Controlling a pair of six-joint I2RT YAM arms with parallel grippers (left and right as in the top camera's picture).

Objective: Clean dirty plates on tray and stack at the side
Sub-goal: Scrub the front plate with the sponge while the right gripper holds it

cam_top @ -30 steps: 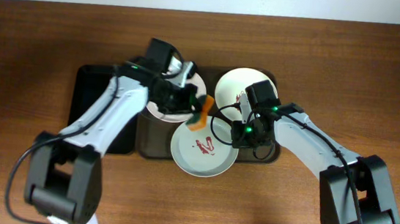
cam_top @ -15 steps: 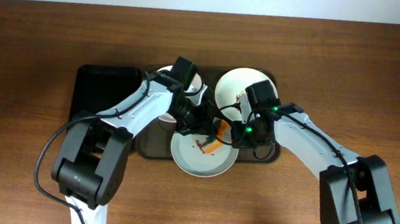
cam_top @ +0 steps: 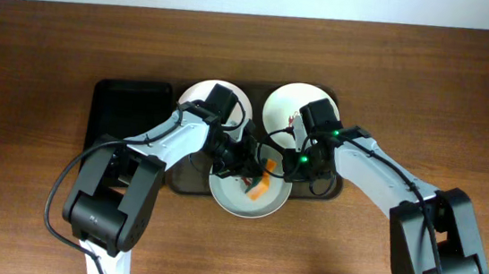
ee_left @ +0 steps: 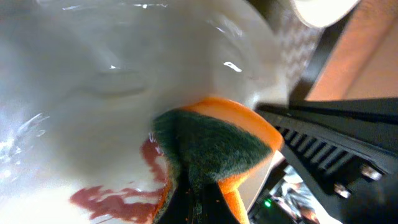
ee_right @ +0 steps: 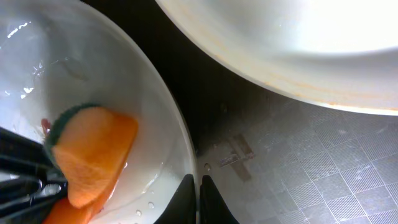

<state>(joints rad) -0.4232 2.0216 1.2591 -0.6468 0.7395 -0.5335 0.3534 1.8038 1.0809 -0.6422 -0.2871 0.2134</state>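
A white plate [cam_top: 231,200] with red sauce smears [ee_left: 118,200] sits at the front of the dark tray [cam_top: 329,188]. My left gripper [cam_top: 248,170] is shut on an orange sponge with a green scrub face [ee_left: 211,146] and presses it onto the plate's surface. The sponge also shows in the right wrist view [ee_right: 90,155]. My right gripper [ee_right: 194,186] is shut on the plate's right rim [ee_right: 177,134]. Two more white plates lie at the back of the tray, one on the left [cam_top: 193,96] and one on the right [cam_top: 285,105].
A black tray [cam_top: 125,116] lies to the left of the dark tray on the brown table. The grid-patterned floor of the dark tray [ee_right: 323,162] lies under my right gripper.
My left gripper carried the sponge from over the back left plate down onto the front plate and moved it toward the front across the plate. My right gripper has stayed on the rim.
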